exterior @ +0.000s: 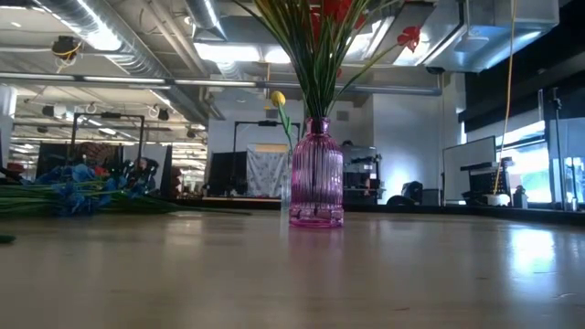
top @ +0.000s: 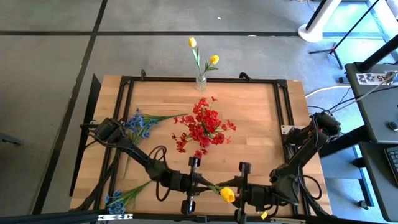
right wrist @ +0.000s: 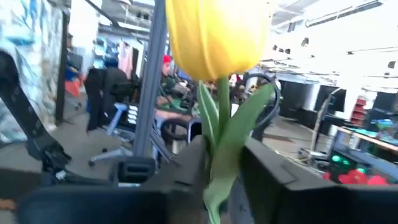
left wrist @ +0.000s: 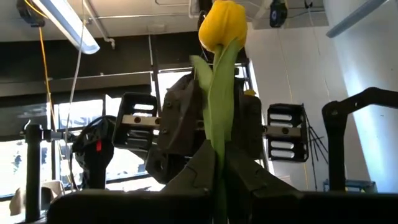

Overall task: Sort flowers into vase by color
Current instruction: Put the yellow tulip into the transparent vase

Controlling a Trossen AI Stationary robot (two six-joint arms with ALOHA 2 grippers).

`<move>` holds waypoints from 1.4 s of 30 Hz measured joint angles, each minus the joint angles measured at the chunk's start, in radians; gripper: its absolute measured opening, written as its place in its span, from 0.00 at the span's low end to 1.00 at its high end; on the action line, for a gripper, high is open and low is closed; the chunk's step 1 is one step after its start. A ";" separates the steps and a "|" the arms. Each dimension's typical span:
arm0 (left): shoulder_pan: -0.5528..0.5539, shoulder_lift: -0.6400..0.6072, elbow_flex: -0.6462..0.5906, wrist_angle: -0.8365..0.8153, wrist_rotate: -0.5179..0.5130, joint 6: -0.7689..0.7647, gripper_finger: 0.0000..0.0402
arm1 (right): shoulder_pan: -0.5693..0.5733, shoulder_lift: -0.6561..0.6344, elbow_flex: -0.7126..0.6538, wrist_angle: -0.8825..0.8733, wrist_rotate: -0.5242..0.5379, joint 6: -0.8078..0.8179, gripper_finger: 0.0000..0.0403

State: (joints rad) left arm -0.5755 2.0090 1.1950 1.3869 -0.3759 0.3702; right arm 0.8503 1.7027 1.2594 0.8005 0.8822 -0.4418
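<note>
Near the table's near edge in the high view, a yellow tulip (top: 227, 195) sits between my left gripper (top: 208, 185) and my right gripper (top: 235, 191), which face each other, the left shut on it and the right still closing around it. Its head (left wrist: 222, 25) shows in the left wrist view and fills the top of the right wrist view (right wrist: 214, 37). Red sprays (top: 202, 127) stand in a pink ribbed vase (exterior: 316, 174) at mid-table. Two yellow tulips (top: 202, 53) stand in a clear vase (top: 201, 81) at the far edge. Blue clusters lie on the table at the left (top: 140, 124) and near-left (top: 115, 200). My left gripper pinches the tulip's green stem (left wrist: 217, 158) between its two fingers, well below the head, coming level from the table's left. The flower is lifted clear of the table. My right gripper comes level from the table's right. The stem and a leaf just below the head (right wrist: 219, 155) fill the narrow gap between its two fingers (right wrist: 267, 168).
A black frame (top: 283, 112) runs around the tabletop. Cables trail beside both arms. Bare wood lies right of the red flowers (top: 255, 106). Beyond the table's right edge stands a dark desk (top: 379, 93).
</note>
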 joint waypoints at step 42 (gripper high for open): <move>-0.069 -0.234 -0.119 -0.751 -0.150 -0.517 0.44 | -0.398 -0.856 -0.298 -0.968 -1.204 0.350 0.00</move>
State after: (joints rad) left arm -0.6445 1.7752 1.0757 0.6364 -0.5256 -0.1464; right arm 0.4523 0.8472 0.9618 -0.1678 -0.3219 -0.0916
